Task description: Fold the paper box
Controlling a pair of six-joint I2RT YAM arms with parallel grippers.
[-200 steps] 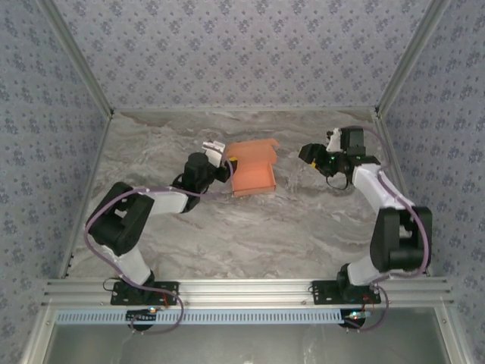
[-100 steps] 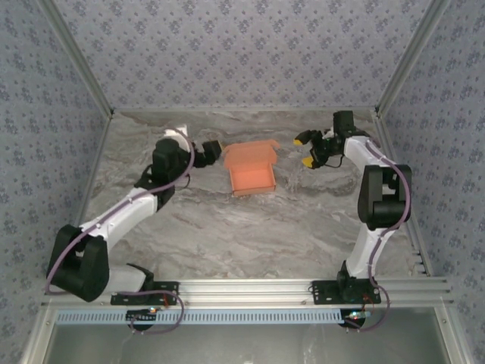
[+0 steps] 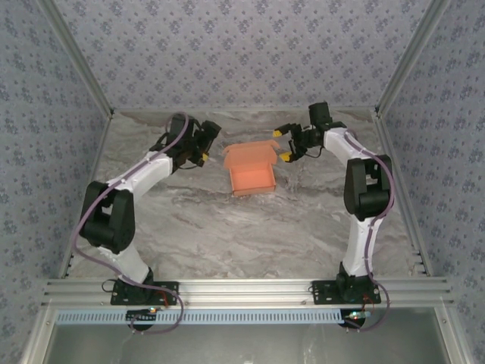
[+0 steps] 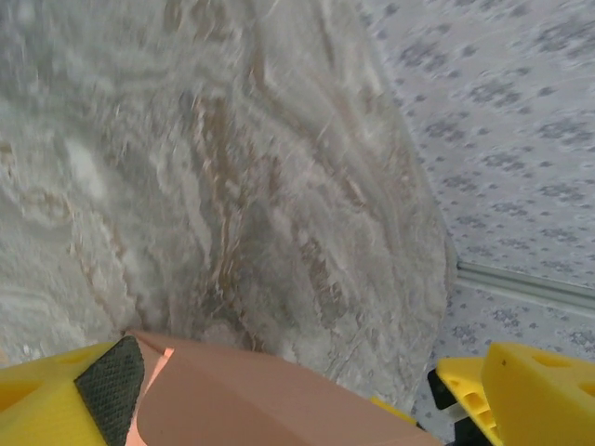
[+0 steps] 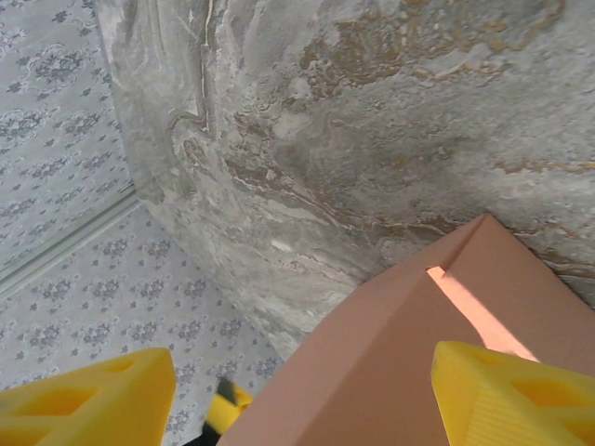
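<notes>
The paper box (image 3: 251,170) is a salmon-orange open tray with its lid flap standing up at the back, resting mid-table. My left gripper (image 3: 210,143) hovers open just off the box's back left corner, apart from it. My right gripper (image 3: 283,144) is open beside the back right corner, yellow fingers (image 3: 279,131) spread. In the left wrist view the paper box (image 4: 260,404) lies low between the open left gripper (image 4: 293,376). The right wrist view has the paper box (image 5: 418,353) reaching in between the open right gripper (image 5: 302,372), nothing clamped.
Marbled grey tabletop (image 3: 227,220) stretches toward the arm bases. Patterned walls (image 3: 242,53) close the back and both sides, near both wrists. An aluminium rail (image 3: 242,290) runs along the near edge.
Both arms swung toward the back of the table. The left gripper left the box's left side for its back left corner; the right gripper closed in on the back right corner. The box stayed put.
</notes>
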